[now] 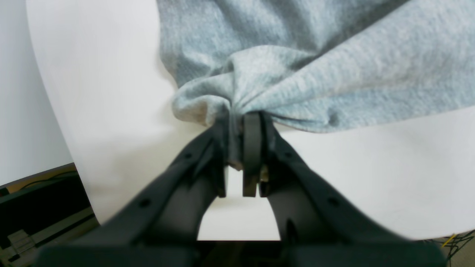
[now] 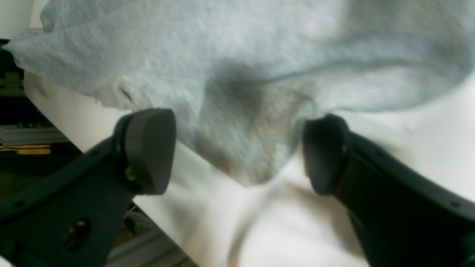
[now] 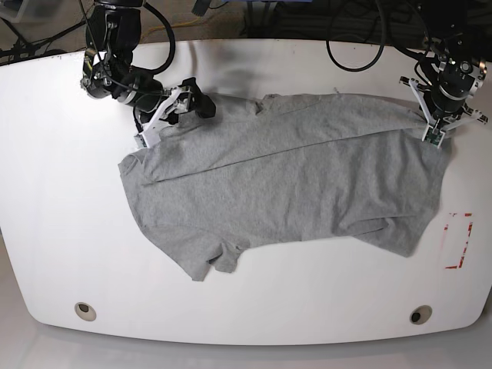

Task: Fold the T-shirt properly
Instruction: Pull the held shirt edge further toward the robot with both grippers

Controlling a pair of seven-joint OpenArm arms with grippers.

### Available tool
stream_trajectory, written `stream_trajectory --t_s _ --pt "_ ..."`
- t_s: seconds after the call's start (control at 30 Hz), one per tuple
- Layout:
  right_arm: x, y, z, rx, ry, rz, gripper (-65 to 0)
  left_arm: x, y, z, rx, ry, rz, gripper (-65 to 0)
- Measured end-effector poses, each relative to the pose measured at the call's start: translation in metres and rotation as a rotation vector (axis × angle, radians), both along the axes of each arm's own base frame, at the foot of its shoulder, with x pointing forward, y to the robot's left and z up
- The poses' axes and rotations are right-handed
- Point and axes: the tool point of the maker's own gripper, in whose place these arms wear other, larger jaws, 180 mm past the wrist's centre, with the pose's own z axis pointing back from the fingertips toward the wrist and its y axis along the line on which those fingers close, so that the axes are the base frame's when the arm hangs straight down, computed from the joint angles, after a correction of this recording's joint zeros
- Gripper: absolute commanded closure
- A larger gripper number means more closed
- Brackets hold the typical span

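Grey T-shirt (image 3: pixel 284 184) lies spread across the white table (image 3: pixel 61 254); left gripper (image 1: pixel 241 118) pinches its edge to anchor it, while right gripper (image 2: pixel 237 152), jaws spread, straddles a bunched corner, apparently readying a grab.

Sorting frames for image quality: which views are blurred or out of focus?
Right wrist view: soft throughout, the T-shirt smeared. Left wrist view: cloth weave fairly sharp, the near left hand blurred. Base view: sharp, evenly lit, slight edge distortion.
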Motion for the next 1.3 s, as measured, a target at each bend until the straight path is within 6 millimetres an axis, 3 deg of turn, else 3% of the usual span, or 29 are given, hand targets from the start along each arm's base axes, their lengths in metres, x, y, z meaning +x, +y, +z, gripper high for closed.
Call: stream_trajectory --t_s 0.07,0.13,0.3,0.37,0.7,0.87,1.0,1.13,1.3 --pt "0.003 0.003 0.0 -0.007 -0.004 0.001 -48.2 0.0 0.0 0.0 0.0 0.0 0.0 0.0" --pt "0.005 0.006 -0.002 -0.024 -0.002 0.003 -40.1 0.0 0.0 0.0 0.0 0.0 0.0 0.0" --pt "0.002 0.004 -0.01 -0.068 0.021 0.008 -9.0 0.0 0.0 0.0 0.0 0.0 0.001 0.0" --pt "-0.002 0.002 -0.013 -0.078 0.034 0.006 -1.0 0.0 0.0 0.0 0.0 -0.001 0.001 0.0" --pt "-0.031 -0.017 -0.011 -0.17 0.054 0.038 0.0 -0.001 -0.001 -0.001 -0.006 0.002 0.004 0.0" --pt "-0.044 -0.022 0.012 -0.228 -0.011 0.081 0.0 -0.008 -0.003 -0.006 -0.012 0.019 0.002 0.0" --pt "-0.064 -0.027 0.019 -0.252 -0.008 0.092 0.0 -0.025 -0.006 -0.017 -0.025 0.068 0.007 0.0" --pt "-0.082 -0.046 0.017 -0.242 0.038 0.022 0.0 -0.047 -0.017 -0.032 -0.063 0.118 0.024 0.0" --pt "-0.096 -0.066 0.029 -0.167 0.034 -0.069 0.0 -0.081 -0.019 -0.046 -0.07 0.205 0.028 0.0"
